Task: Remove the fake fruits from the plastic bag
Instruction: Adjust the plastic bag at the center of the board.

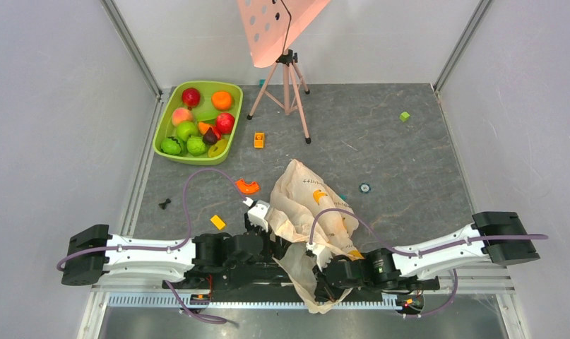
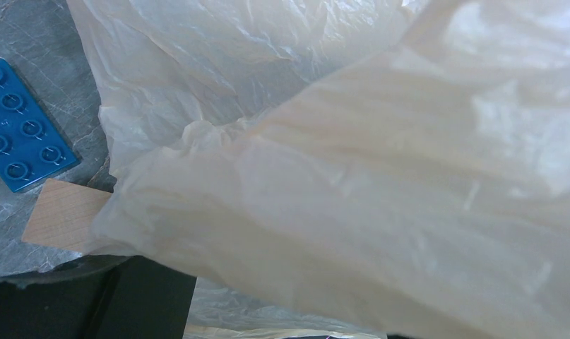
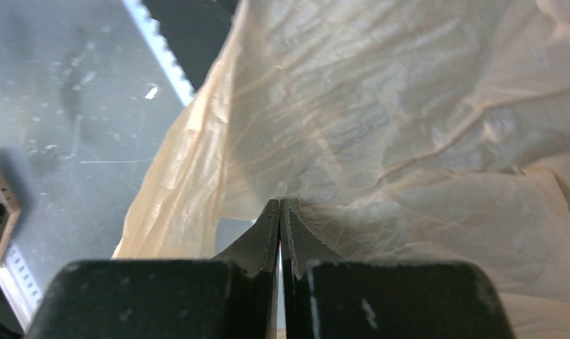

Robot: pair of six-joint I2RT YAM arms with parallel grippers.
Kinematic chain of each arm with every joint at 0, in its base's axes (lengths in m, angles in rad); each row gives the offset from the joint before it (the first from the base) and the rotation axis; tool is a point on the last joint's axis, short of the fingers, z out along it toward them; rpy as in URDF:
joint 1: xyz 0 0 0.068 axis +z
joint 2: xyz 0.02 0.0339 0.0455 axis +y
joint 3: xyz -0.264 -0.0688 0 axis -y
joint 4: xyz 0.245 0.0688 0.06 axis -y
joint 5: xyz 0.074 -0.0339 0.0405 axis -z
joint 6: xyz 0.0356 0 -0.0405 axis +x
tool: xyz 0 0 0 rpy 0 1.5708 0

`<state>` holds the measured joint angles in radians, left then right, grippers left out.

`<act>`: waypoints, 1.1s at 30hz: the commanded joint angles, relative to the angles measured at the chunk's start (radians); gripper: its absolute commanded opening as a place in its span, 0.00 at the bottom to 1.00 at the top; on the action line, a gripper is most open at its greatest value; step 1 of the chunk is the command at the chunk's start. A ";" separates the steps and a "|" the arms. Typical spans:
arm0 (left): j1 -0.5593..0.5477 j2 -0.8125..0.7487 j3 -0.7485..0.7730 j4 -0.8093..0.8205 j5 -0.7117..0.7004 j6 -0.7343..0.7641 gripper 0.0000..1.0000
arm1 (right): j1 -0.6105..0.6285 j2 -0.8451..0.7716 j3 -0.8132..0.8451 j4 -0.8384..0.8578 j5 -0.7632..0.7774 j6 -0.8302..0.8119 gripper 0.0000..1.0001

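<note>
The pale peach plastic bag [image 1: 303, 205] lies crumpled at the table's near middle, between both arms. My right gripper [image 3: 280, 203] is shut, its tips pinching a fold of the plastic bag [image 3: 409, 127] near the table's front edge [image 1: 317, 263]. My left gripper [image 1: 257, 212] sits at the bag's left edge. The bag [image 2: 381, 176] fills the left wrist view and hides all but one finger. The fake fruits lie in the lime-green tub [image 1: 163, 120]: an orange [image 1: 222, 99], red apples [image 1: 191, 96], a peach [image 1: 181, 116], green fruits [image 1: 186, 130]. I see no fruit in the bag.
A tripod [image 1: 287, 85] with a pink perforated panel stands at the back. An orange arc piece [image 1: 247, 186], yellow blocks [image 1: 217, 222] and a green block [image 1: 404, 116] lie loose. A blue studded plate [image 2: 20, 127] and a wooden block [image 2: 63, 215] lie beside the bag.
</note>
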<state>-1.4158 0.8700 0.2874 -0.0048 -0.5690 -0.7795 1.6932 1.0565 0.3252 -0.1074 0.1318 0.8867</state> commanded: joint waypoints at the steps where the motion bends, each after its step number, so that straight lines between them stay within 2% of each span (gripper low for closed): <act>1: -0.006 -0.005 -0.008 0.033 -0.024 -0.023 0.87 | 0.006 0.022 0.017 -0.151 0.086 0.079 0.00; 5: -0.005 -0.011 -0.010 0.030 -0.025 -0.023 0.87 | 0.011 -0.059 0.061 -0.200 0.237 0.091 0.00; 9: -0.006 -0.015 -0.011 0.026 -0.029 -0.023 0.87 | 0.015 -0.197 0.092 -0.140 0.380 0.014 0.01; 13: -0.005 -0.011 -0.009 0.027 -0.029 -0.018 0.87 | 0.016 -0.276 0.085 -0.010 0.458 -0.068 0.08; 16: -0.005 -0.006 -0.007 0.028 -0.031 -0.015 0.87 | 0.003 -0.259 0.103 0.018 0.496 -0.096 0.23; 18: -0.005 -0.004 -0.007 0.030 -0.030 -0.012 0.87 | -0.026 -0.228 0.123 0.011 0.515 -0.083 0.25; 24: -0.005 0.005 0.001 0.035 -0.022 -0.001 0.87 | -0.183 -0.173 0.109 0.035 0.474 -0.011 0.17; 27: -0.006 -0.001 0.003 0.030 -0.023 0.003 0.87 | -0.221 -0.191 0.073 0.048 0.489 0.002 0.18; 33: -0.006 -0.041 0.013 0.014 -0.026 0.019 0.87 | -0.237 -0.224 0.017 0.022 0.634 0.111 0.42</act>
<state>-1.4158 0.8616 0.2867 -0.0063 -0.5697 -0.7780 1.4616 0.8528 0.3698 -0.0956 0.6346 0.9092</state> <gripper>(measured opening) 0.866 0.358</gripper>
